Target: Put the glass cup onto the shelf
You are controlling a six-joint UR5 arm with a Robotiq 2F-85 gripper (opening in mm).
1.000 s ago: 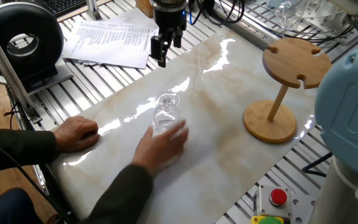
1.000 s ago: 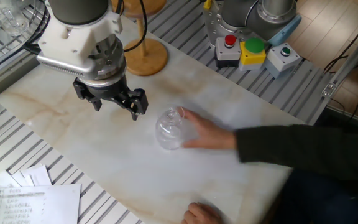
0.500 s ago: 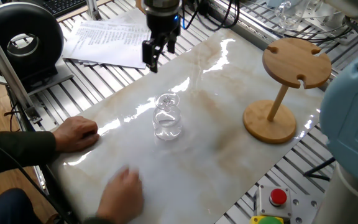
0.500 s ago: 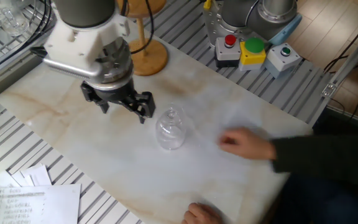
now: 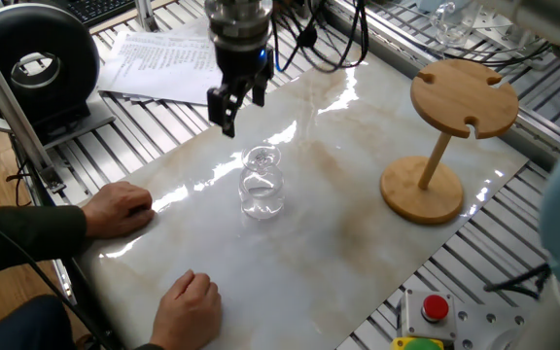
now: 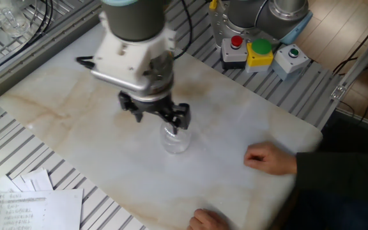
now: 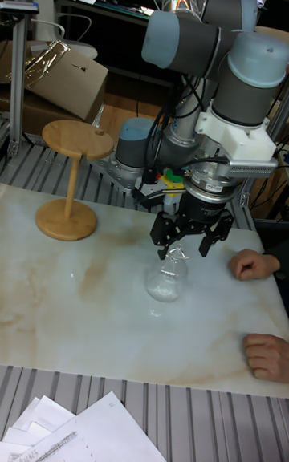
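Note:
The glass cup (image 5: 262, 187) is clear and stands on the marble table with its bowl down and its foot up. It also shows in the other fixed view (image 6: 175, 140) and in the tall fixed view (image 7: 167, 281). My gripper (image 5: 228, 105) hangs open and empty in the air close above it. In the tall fixed view the gripper (image 7: 191, 242) is just over the glass's foot. In the other fixed view the gripper (image 6: 156, 117) partly covers the glass. The bamboo shelf (image 5: 462, 94) stands at the table's right, apart from both; it is at the left in the tall fixed view (image 7: 74, 139).
A person's two hands rest on the table near the front edge (image 5: 120, 208) (image 5: 189, 305), one not far from the glass (image 6: 270, 158). Papers (image 5: 168, 58) and a black round device (image 5: 37, 63) lie beyond the table. An emergency-stop box (image 5: 434, 309) sits at a corner.
The person's hand has let go of the glass and drawn back to the table edge. My gripper, still open, has moved across the table to above the glass.

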